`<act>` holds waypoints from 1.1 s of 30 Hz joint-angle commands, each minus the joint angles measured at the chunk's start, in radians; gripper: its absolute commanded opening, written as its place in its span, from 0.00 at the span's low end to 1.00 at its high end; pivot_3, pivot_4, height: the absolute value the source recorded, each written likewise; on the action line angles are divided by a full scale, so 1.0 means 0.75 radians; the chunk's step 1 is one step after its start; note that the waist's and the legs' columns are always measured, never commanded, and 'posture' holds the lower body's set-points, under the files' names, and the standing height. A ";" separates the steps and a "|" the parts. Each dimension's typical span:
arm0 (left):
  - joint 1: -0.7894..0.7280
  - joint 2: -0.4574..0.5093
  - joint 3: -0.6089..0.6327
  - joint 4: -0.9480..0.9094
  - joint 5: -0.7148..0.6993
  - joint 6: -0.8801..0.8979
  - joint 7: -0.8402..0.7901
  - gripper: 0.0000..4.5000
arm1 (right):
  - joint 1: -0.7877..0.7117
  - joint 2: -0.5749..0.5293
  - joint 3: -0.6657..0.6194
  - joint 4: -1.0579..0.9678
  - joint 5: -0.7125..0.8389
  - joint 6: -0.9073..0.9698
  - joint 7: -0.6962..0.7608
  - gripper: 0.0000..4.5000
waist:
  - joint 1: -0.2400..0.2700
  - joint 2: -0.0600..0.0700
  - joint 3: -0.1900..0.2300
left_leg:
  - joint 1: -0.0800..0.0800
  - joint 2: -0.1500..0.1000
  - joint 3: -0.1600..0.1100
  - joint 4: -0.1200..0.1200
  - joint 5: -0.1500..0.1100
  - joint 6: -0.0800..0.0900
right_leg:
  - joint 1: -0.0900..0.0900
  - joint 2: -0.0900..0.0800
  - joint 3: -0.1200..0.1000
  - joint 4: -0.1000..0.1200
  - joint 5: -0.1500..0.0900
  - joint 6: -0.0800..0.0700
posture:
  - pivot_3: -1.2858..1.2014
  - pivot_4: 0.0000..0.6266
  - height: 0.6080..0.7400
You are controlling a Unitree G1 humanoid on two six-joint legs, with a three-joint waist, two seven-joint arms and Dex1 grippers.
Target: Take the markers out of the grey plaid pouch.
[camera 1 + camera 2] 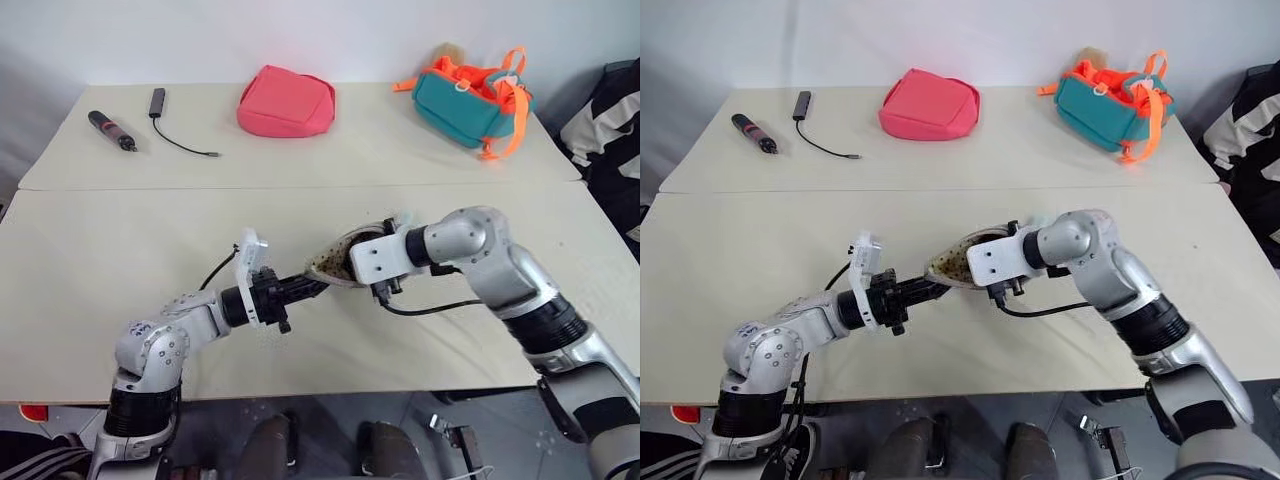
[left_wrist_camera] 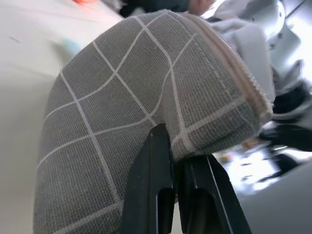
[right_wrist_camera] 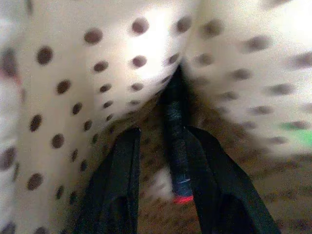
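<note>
Hanging above the desk, one grey plaid pouch is clamped by the left tool; inside, one dark marker lies loose between the parted fingers of the right tool.

I see the pouch lifted off the counter near its front middle, mouth gaping. It is grey with thin white grid lines outside and has a pale lining dotted with brown. A tan zip runs along its edge. Inside lies a dark marker with a red end; a blurred bit of green shows deeper in.
</note>
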State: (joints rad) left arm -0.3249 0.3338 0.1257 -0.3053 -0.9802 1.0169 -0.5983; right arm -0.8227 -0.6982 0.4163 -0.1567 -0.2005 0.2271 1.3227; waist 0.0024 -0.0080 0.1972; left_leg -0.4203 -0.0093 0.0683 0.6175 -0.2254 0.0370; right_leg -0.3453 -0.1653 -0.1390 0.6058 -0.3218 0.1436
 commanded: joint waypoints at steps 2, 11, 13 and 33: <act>0.006 -0.023 0.119 0.011 -0.235 0.087 0.071 0.00 | -0.037 -0.006 -0.031 -0.150 0.114 0.155 0.092 0.32 | -0.002 -0.001 0.000 | 0.000 0.001 0.000 0.002 -0.001 -0.001 | 0.001 0.000 0.000 0.000 0.000 0.000 | 0.52 0.24 1.00; 0.158 0.111 -0.047 0.019 0.105 -0.087 0.026 0.00 | 0.020 -0.010 0.137 -0.010 -0.064 0.014 0.026 0.32 | -0.004 -0.001 0.000 | 0.001 0.001 0.005 0.003 -0.006 -0.008 | -0.001 0.001 0.003 0.001 0.000 0.000 | 0.52 0.24 1.00; 0.163 0.117 -0.049 0.038 0.143 -0.117 0.036 0.00 | 0.006 0.027 0.152 0.037 -0.083 0.006 -0.005 0.32 | -0.004 -0.001 -0.001 | 0.001 0.001 0.005 0.003 -0.006 -0.008 | -0.002 0.001 0.004 0.000 0.000 0.000 | 0.52 0.24 1.00; 0.141 0.067 -0.039 0.085 0.172 -0.216 0.047 0.00 | -0.006 0.173 0.246 0.313 -0.298 -0.104 -0.159 0.32 | -0.010 -0.004 -0.002 | 0.015 0.005 0.012 0.001 -0.008 -0.011 | 0.004 0.003 0.011 0.000 0.000 -0.003 | 0.52 0.24 1.00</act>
State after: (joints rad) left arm -0.2233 0.3801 0.0715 -0.2339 -0.8579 0.8671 -0.5674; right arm -0.8388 -0.5791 0.5844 0.0430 -0.3983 0.1335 1.2222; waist -0.0050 -0.0107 0.1956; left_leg -0.4069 -0.0052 0.0782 0.6168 -0.2315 0.0282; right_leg -0.3411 -0.1631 -0.1300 0.6054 -0.3217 0.1411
